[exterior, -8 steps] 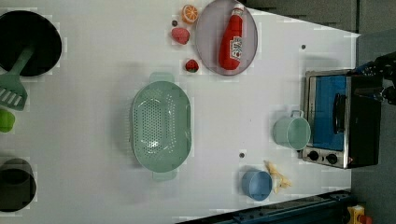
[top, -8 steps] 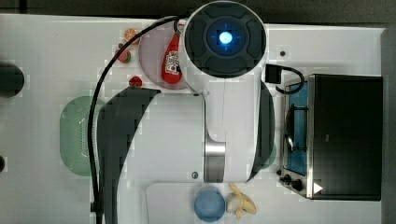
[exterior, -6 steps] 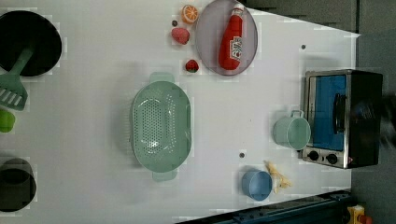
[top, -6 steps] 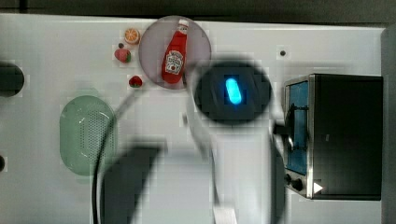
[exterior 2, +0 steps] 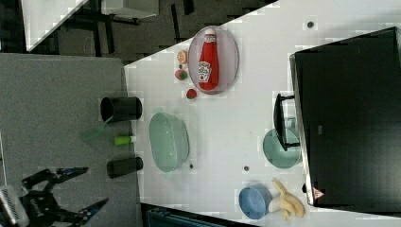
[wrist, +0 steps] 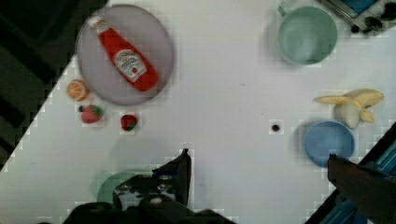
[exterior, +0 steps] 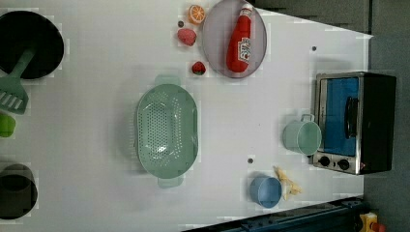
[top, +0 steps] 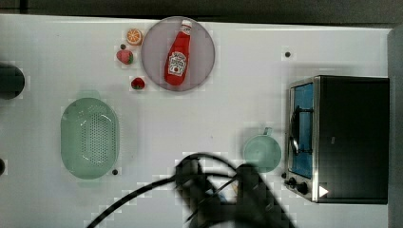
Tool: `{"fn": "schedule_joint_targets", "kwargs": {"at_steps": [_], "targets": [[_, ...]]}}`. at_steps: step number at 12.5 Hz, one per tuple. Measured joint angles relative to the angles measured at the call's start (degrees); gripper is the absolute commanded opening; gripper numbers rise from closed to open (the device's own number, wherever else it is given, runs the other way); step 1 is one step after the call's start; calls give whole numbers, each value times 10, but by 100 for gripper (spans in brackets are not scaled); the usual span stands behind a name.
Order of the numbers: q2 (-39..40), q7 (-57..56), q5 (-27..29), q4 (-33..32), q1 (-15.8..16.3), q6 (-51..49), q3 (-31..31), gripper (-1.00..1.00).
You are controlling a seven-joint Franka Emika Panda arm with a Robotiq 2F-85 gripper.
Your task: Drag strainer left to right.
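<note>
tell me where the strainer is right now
The strainer sits on the white table toward the top view's left, below the small strawberry and far from the mug by the toaster oven.

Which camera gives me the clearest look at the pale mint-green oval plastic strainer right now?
The left view: the pale mint-green oval plastic strainer lies whole, holes and both end handles plain. The top view also shows it whole, smaller. The right view sees it foreshortened. The wrist view catches just a sliver.
</note>
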Motion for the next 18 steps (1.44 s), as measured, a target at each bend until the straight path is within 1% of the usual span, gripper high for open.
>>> {"fn": "schedule_joint_targets", "kwargs": {"at_steps": [1,3,6,7,9,11,12,14,15,16,18], "targets": [[6,11,2,8,0,-2,21,100],[50,66,7,8,13,26,72,100],[165,183,1,-3,16,96,180,100],[209,234,5,-9,23,119,213,100],[296,335,6,-16,29,197,288,100],[354,426,3,-21,56,243,317,100],[378,480,-8,-25,60,272,334,100],[411,557,-43,-37,65,296,357,100],[431,590,-60,-38,71,323,360,100],[451,619,-95,-40,74,359,359,100],[509,669,-126,-32,70,415,358,100]]}}
